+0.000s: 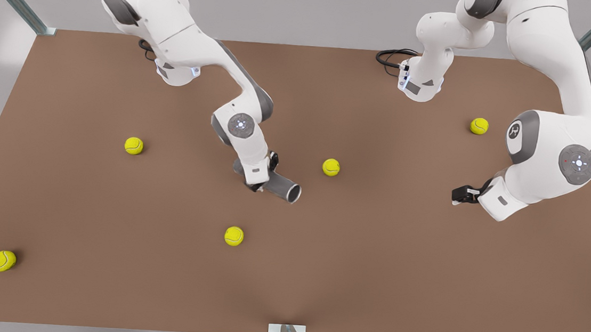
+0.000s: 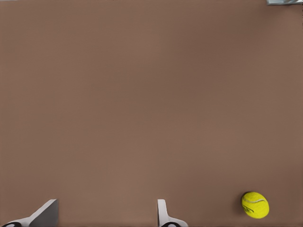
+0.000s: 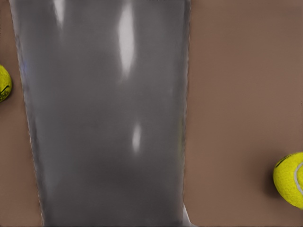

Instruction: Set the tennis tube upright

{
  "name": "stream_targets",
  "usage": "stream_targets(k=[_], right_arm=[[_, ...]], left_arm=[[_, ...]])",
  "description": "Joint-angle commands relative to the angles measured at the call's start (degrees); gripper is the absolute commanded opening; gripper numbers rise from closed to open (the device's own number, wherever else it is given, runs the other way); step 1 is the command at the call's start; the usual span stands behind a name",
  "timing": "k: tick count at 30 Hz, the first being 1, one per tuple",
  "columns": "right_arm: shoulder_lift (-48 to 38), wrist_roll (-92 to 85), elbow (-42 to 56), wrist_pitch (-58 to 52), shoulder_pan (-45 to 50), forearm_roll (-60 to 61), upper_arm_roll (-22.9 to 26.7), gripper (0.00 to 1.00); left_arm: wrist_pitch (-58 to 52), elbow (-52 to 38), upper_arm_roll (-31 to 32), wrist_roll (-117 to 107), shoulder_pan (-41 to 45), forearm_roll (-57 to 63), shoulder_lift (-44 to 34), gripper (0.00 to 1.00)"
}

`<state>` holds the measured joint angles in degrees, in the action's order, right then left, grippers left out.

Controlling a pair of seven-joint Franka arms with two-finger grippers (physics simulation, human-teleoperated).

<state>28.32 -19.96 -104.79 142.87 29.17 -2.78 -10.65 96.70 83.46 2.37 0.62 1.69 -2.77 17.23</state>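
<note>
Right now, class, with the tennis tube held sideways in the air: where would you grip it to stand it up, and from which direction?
Probably across the round body of the tennis tube, coming from above, since it is held tilted off the table with its open rim toward the front view's right. The right gripper is already at the tube's middle; the left gripper waits, open.

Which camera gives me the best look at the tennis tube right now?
The front view: the tennis tube is held sideways in the air by the right hand, open end visible. The right wrist view shows just its grey wall close up.

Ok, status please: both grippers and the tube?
Right gripper holding tennis tube above table. Left gripper open, waiting above table. Nearest ball clear.
</note>
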Motion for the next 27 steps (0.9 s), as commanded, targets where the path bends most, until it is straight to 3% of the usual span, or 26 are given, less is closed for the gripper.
stream_targets(k=[1, 7, 12, 21, 22, 27], right_arm=[[0.41, -0.52, 0.38, -0.04, 1.14, -0.03, 1.07, 0.75], [4.02, -0.43, 4.07, 0.04, 10.64, 0.14, 7.84, 0.75], [13.07, -0.61, 14.97, 1.18, 10.55, -5.21, 8.02, 0.75], [15.88, -2.46, 14.97, 3.47, 12.75, -12.16, 7.23, 0.77], [16.06, -2.37, 15.41, 3.47, 12.84, -12.16, 7.23, 1.0], [16.94, -2.37, 16.99, 3.73, 13.1, -11.81, 7.23, 1.0]], left_arm=[[-0.02, 0.04, 0.0, -0.01, -0.02, -0.21, 0.0, 1.0], [-0.02, 0.04, 0.0, -0.01, -0.11, -0.3, 0.26, 1.0], [-0.11, 0.04, 0.0, -0.01, -0.02, -0.3, 0.0, 1.0], [-0.11, 0.04, 0.0, -0.89, 0.15, -0.3, -0.09, 1.0], [-0.11, 0.04, 0.0, -0.89, 0.15, -0.3, 0.0, 1.0], [-0.02, 0.04, 0.26, -0.8, -0.02, -0.3, 0.09, 1.0]])
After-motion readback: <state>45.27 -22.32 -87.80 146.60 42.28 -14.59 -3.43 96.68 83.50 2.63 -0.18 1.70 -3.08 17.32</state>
